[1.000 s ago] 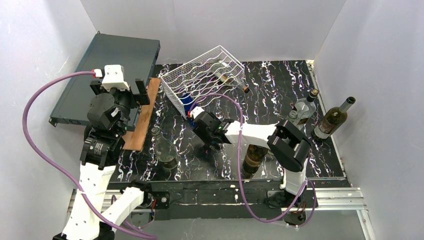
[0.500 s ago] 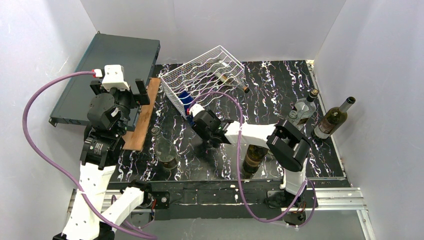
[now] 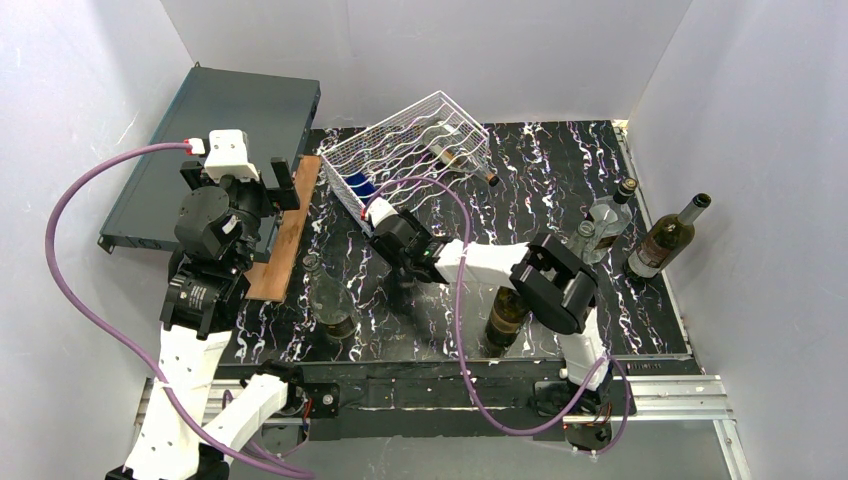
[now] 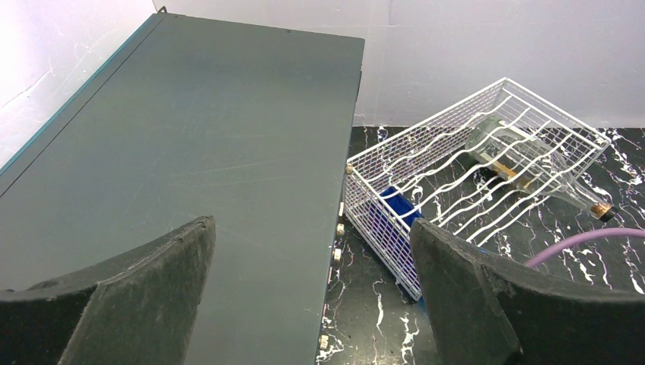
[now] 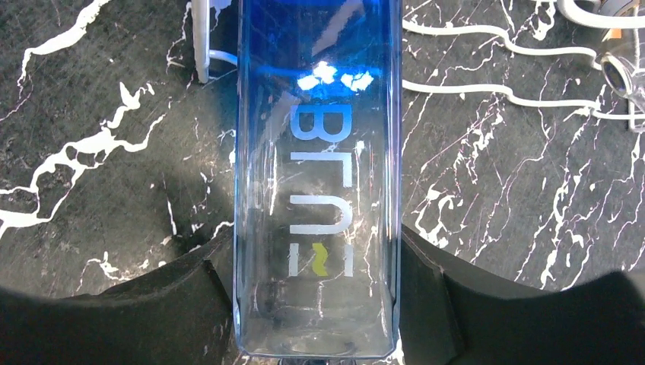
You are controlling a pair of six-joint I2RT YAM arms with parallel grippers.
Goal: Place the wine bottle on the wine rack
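The white wire wine rack (image 3: 410,145) stands tilted at the back middle of the table and also shows in the left wrist view (image 4: 487,175). My right gripper (image 3: 385,228) is shut on a blue glass bottle (image 5: 319,175), fingers pressed on both sides of its base. The bottle's far end (image 3: 358,188) lies inside the rack's near left corner, and it shows blue through the wires in the left wrist view (image 4: 395,209). A clear bottle (image 3: 455,155) lies on the rack. My left gripper (image 3: 262,190) is open and empty, held above the edge of the flat dark grey box (image 4: 190,152).
A wooden board (image 3: 285,235) lies beside the grey box (image 3: 230,130). A clear bottle (image 3: 325,295) stands at front left, a dark bottle (image 3: 507,315) at front middle under the right arm. A clear bottle (image 3: 605,220) and a dark green one (image 3: 668,240) stand at the right edge.
My right gripper has moved left and away toward the rack, pushing the blue bottle further into it. The left arm has not moved.
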